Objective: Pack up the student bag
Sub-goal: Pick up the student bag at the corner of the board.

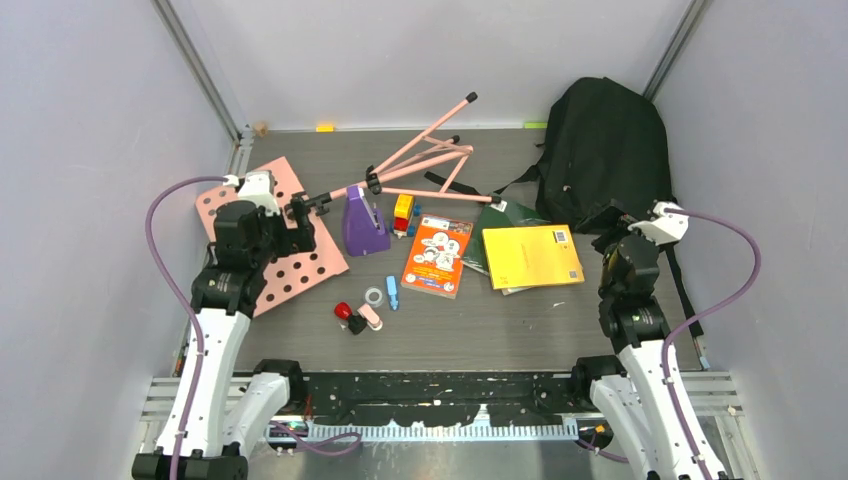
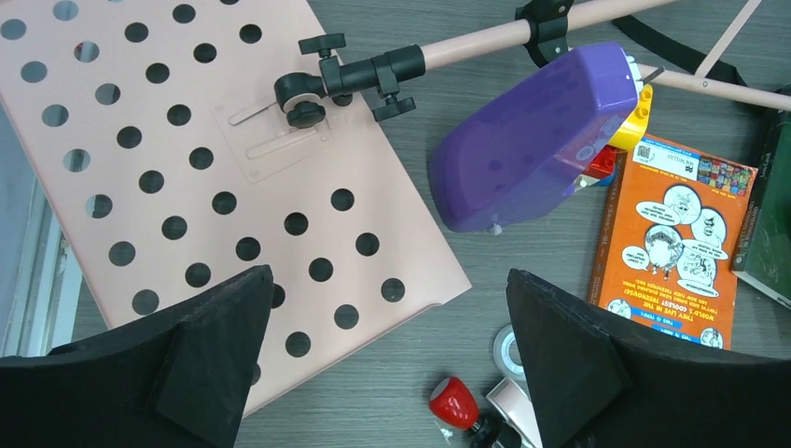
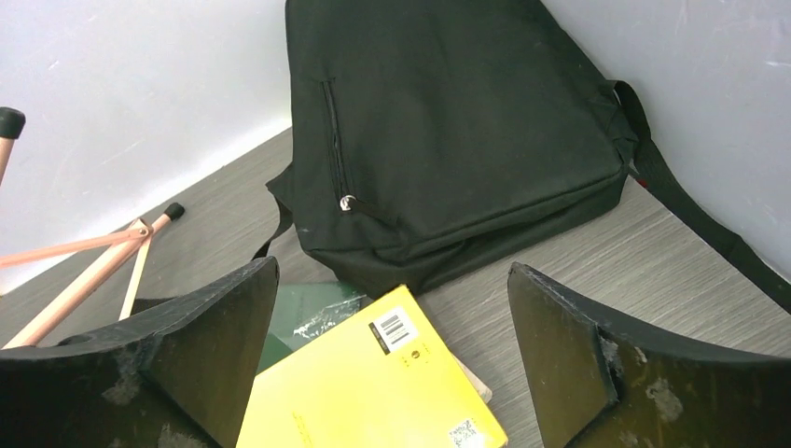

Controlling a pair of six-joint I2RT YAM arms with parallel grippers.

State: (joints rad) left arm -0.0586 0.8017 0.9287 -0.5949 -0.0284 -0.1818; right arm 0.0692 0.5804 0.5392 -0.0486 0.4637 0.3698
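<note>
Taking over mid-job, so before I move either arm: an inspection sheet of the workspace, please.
Surface: grey table, crowded across the middle.
Job's things: student bag lies at the far right corner, visible zip looks shut.
Clutter: pink music stand, purple plastic object, toy bricks, orange book, yellow book on a green book, tape roll, red-capped item.
Grippers: left gripper open, empty, over the stand's board; right gripper open, empty, facing the bag.
Cables: left cable and right cable loop off the arms; no snag seen.
Surroundings: plain walls; nothing else seen.
</note>
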